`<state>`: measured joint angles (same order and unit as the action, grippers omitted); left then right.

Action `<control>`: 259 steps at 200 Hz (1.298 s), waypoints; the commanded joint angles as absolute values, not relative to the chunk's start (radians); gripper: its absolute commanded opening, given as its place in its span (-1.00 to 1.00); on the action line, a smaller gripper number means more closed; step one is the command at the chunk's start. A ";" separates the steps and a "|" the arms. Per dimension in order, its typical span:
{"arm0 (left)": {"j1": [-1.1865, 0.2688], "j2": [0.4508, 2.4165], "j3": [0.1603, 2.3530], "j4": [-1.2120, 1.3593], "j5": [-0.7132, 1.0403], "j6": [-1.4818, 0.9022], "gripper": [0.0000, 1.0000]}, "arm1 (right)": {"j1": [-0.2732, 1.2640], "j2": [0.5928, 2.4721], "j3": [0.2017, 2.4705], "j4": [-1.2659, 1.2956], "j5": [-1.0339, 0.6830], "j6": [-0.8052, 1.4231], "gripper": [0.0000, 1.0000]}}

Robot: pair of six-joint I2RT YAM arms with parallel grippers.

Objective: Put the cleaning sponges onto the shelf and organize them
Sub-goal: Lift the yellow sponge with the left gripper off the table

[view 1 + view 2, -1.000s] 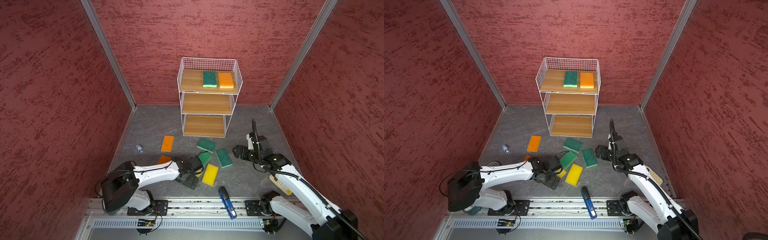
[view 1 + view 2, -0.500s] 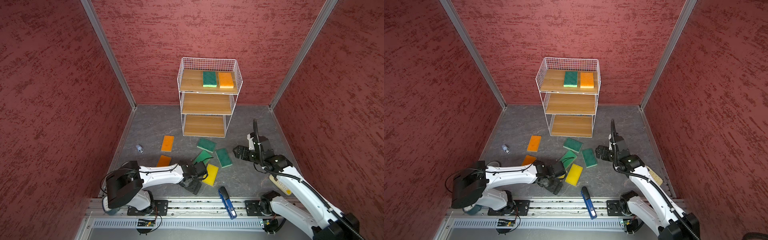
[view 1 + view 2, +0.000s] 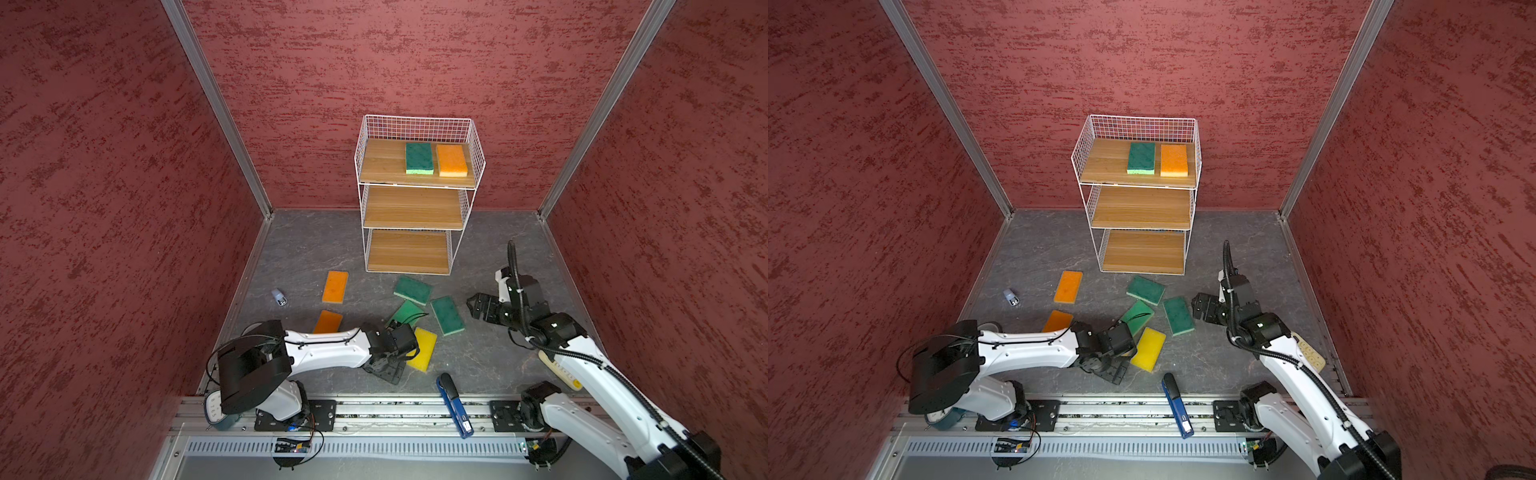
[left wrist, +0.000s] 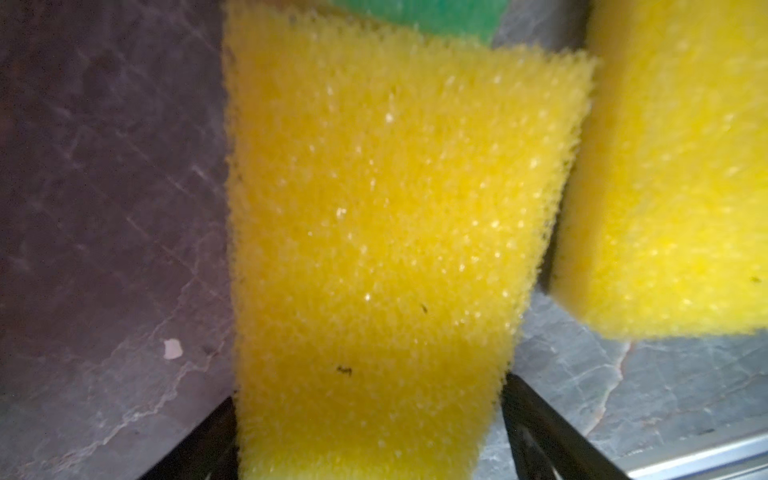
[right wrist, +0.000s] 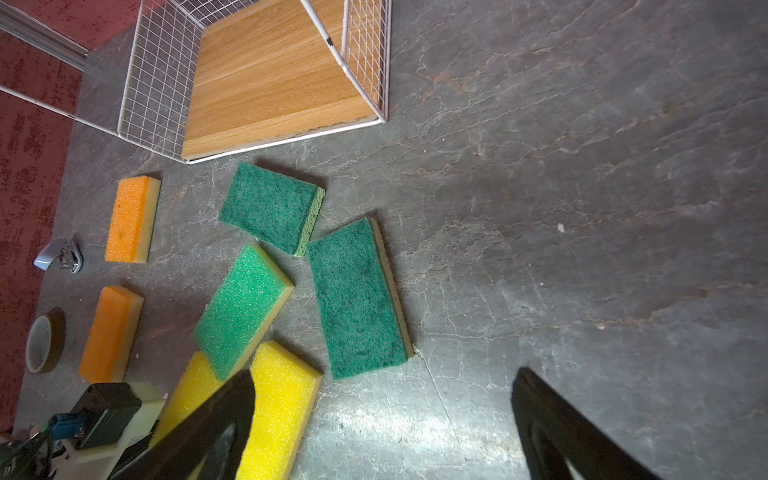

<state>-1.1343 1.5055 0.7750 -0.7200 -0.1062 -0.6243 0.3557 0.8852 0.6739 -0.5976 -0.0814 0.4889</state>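
The white wire shelf [image 3: 382,164] stands at the back, with a green sponge [image 3: 419,158] and an orange sponge [image 3: 452,160] on its top board. On the floor in front lie two orange sponges [image 3: 335,286] [image 3: 328,322], three green ones [image 3: 412,289] [image 3: 446,315] [image 3: 405,312] and a yellow one [image 3: 424,351]. My left gripper [image 4: 370,392] is low on the floor, its fingers closing around another yellow sponge [image 4: 374,228], whose far end lies under a green sponge [image 4: 415,12]. My right gripper [image 5: 384,390] hangs open above bare floor beside a dark green sponge [image 5: 357,295].
A blue-and-black tool [image 3: 455,405] lies at the front rail. A small grey clip [image 3: 279,297] sits near the left wall and a tape roll [image 5: 43,340] by the left arm's base. A beige object [image 3: 559,370] lies under the right arm. Red walls close three sides.
My left arm has sunk lower and slid toward the front, and its jaws have narrowed a little around the yellow sponge. The right arm has barely moved.
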 commanded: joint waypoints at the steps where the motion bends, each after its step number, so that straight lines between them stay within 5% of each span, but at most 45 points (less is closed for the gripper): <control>1: -1.128 1.529 0.741 -0.673 -0.123 -0.645 0.74 | 0.345 0.885 0.677 -0.595 -0.059 0.485 0.94; 128: -1.124 1.454 0.689 -0.731 -0.101 -0.694 0.46 | 0.345 0.887 0.690 -0.598 -0.058 0.476 0.94; 198: -1.094 1.316 0.695 -0.828 -0.146 -0.741 0.13 | 0.345 0.889 0.697 -0.588 -0.073 0.488 0.94; 259: -1.035 1.142 0.743 -0.922 -0.164 -0.745 0.13 | 0.346 0.877 0.705 -0.592 -0.075 0.489 0.94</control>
<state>-1.0424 1.1980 0.6979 -0.8474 -0.1360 -0.7300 0.3557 0.8955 0.6743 -0.5972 -0.0822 0.4892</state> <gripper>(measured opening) 0.566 0.969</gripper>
